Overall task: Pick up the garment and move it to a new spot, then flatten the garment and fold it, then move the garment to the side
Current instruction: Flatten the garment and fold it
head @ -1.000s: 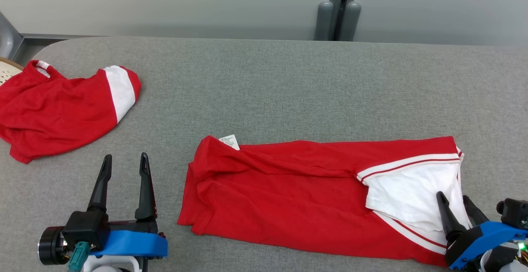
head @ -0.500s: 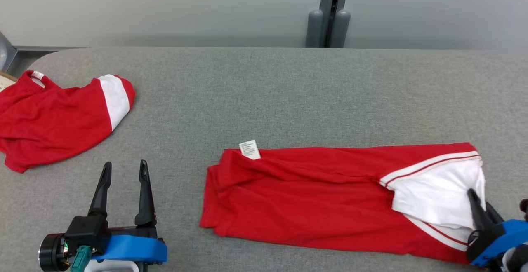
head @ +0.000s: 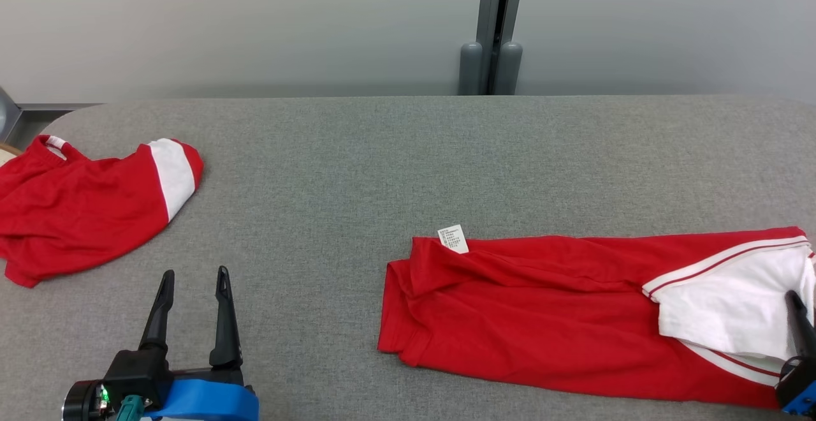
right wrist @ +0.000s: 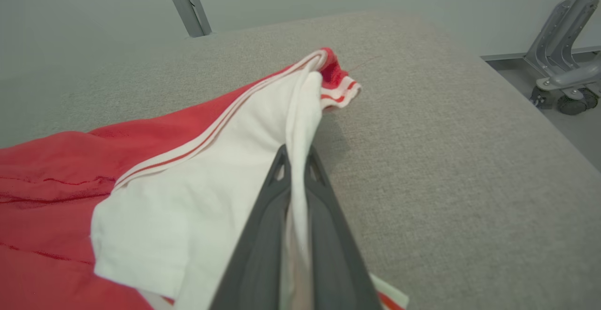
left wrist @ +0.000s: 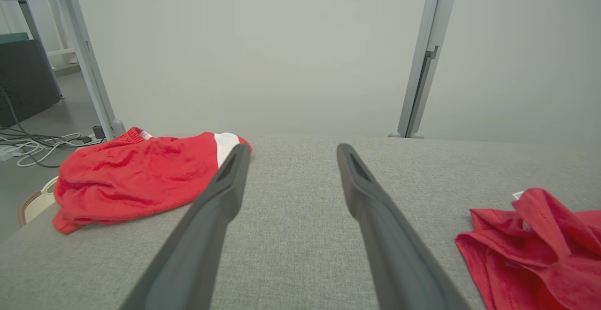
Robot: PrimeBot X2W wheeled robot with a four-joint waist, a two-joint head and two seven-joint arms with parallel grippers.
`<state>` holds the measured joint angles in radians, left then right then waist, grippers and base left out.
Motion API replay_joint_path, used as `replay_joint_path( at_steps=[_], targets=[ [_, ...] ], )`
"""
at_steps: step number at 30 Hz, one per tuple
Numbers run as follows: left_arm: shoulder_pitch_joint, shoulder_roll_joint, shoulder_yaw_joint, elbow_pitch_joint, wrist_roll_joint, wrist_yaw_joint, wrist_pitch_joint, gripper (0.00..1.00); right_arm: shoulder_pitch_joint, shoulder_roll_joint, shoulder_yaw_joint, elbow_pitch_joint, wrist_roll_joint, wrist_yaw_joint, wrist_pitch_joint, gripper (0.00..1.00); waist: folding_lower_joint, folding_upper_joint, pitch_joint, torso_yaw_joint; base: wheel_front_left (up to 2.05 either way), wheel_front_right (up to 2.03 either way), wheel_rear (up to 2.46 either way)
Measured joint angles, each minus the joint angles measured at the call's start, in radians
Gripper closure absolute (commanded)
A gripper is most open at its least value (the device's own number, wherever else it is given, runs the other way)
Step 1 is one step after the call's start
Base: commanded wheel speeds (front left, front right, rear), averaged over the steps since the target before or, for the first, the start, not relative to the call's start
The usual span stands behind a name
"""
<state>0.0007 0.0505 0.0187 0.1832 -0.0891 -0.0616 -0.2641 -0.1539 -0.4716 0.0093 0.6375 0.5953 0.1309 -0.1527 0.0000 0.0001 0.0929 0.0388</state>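
Red garment [head: 542, 319] between right end effector [right wrist: 296, 154] fingers

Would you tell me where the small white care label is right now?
The care label sits right of centre in the head view, at the far left corner of the long red garment on the grey table.
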Motion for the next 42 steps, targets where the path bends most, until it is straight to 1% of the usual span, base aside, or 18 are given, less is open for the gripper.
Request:
replay_joint_path(
  at_steps=[5,9,15,22,26,31,42],
  targets=[
    [0.008,0.0,-0.001,0.007,-0.008,0.0,0.0,0.0,0.018,0.035,0.002,-0.092,-0.007,0.0,0.025,1.0,0.0,0.0,-0.008,-0.009,0.0,0.0,0.0],
    [0.008,0.0,-0.002,0.012,-0.008,0.0,0.0,0.0,0.041,0.053,0.015,-0.195,-0.023,0.0,0.059,1.0,0.0,0.0,-0.011,-0.013,0.0,0.0,0.0],
    [0.008,0.0,-0.012,0.017,-0.012,0.0,0.0,0.0,0.065,0.106,0.057,-0.366,-0.05,0.0,0.123,1.0,0.0,0.0,-0.006,-0.017,0.0,0.0,0.0],
    [0.006,0.0,-0.027,0.025,-0.015,0.001,0.0,0.0,0.07,0.162,0.133,-0.499,-0.07,0.0,0.184,1.0,0.0,0.0,-0.004,-0.011,0.0,0.0,0.0],
    [-0.004,0.0,-0.031,0.032,0.006,0.005,0.0,0.0,0.05,0.193,0.191,-0.537,-0.073,0.0,0.203,1.0,0.0,0.0,0.0,-0.004,0.0,0.0,0.0],
    [-0.011,0.0,-0.046,0.045,-0.002,0.01,0.0,0.0,0.011,0.228,0.271,-0.55,-0.072,0.0,0.214,1.0,0.0,0.0,0.006,0.01,0.0,0.0,0.0],
    [-0.031,0.0,-0.053,0.056,-0.014,0.011,0.0,0.0,-0.084,0.294,0.413,-0.496,-0.056,0.0,0.203,1.0,0.0,0.0,0.021,0.047,0.0,0.0,0.0]
  ],
)
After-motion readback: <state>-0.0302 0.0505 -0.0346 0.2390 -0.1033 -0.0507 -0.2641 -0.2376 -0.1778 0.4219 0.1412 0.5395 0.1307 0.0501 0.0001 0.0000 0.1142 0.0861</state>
